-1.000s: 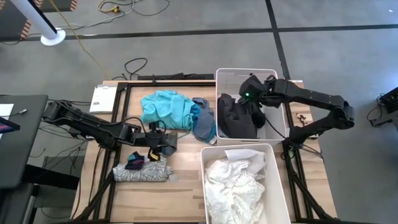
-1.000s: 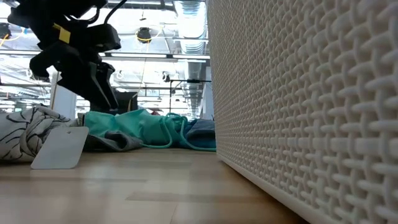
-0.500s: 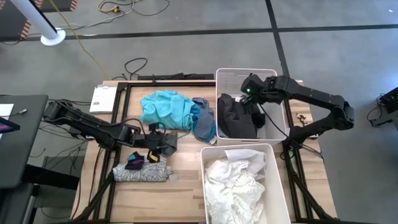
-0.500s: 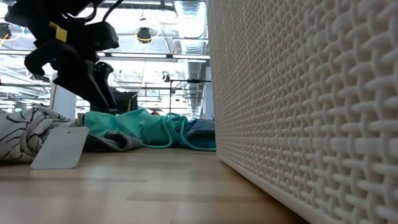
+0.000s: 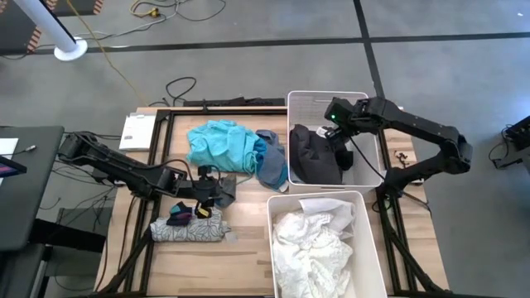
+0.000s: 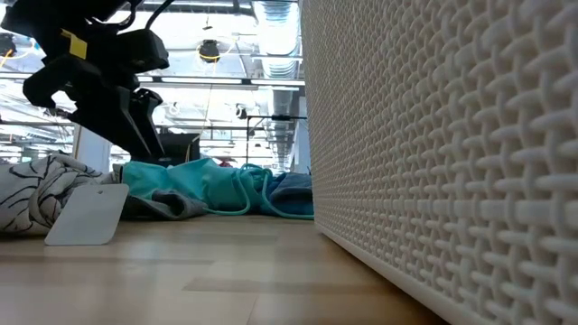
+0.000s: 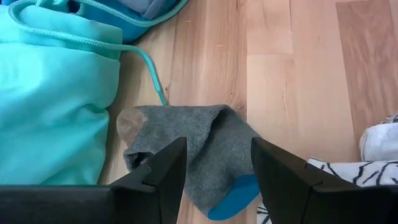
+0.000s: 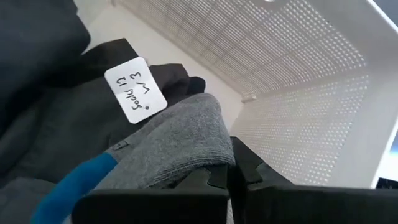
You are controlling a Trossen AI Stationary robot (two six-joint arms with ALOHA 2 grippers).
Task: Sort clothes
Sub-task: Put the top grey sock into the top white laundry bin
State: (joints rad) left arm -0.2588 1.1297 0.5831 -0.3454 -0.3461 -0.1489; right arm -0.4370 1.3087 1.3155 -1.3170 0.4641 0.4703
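My left gripper [image 5: 215,190] is open and hovers above a grey sock with a blue toe [image 7: 205,149] that lies flat on the table; its fingers [image 7: 158,174] stand over the sock's two sides, apart from it. Beside the sock lie a teal hoodie [image 5: 222,145] and a grey-blue garment [image 5: 272,161]. My right gripper [image 5: 339,149] is over the far white bin [image 5: 327,98], shut on another grey sock with a blue toe [image 8: 174,149], above dark clothes [image 5: 313,157]. A leaf-print garment [image 5: 189,230] lies near the front. My right gripper pinches the grey part of the sock [image 8: 199,158] between its two fingers, which come from above and slant down into the bin. The sock's blue toe end [image 8: 81,180] trails away from the fingers toward the dark clothes; the gripper hides the place of contact.
A near white bin [image 5: 364,248] holds white clothes [image 5: 313,244]. A white tag [image 8: 135,89] lies on the dark clothes. Small dark items [image 5: 182,215] sit on the leaf-print garment. A white box [image 5: 137,131] lies at the far left corner.
My right gripper has gone a little lower over the far bin, still shut on the sock. My left gripper has shifted slightly, still open.
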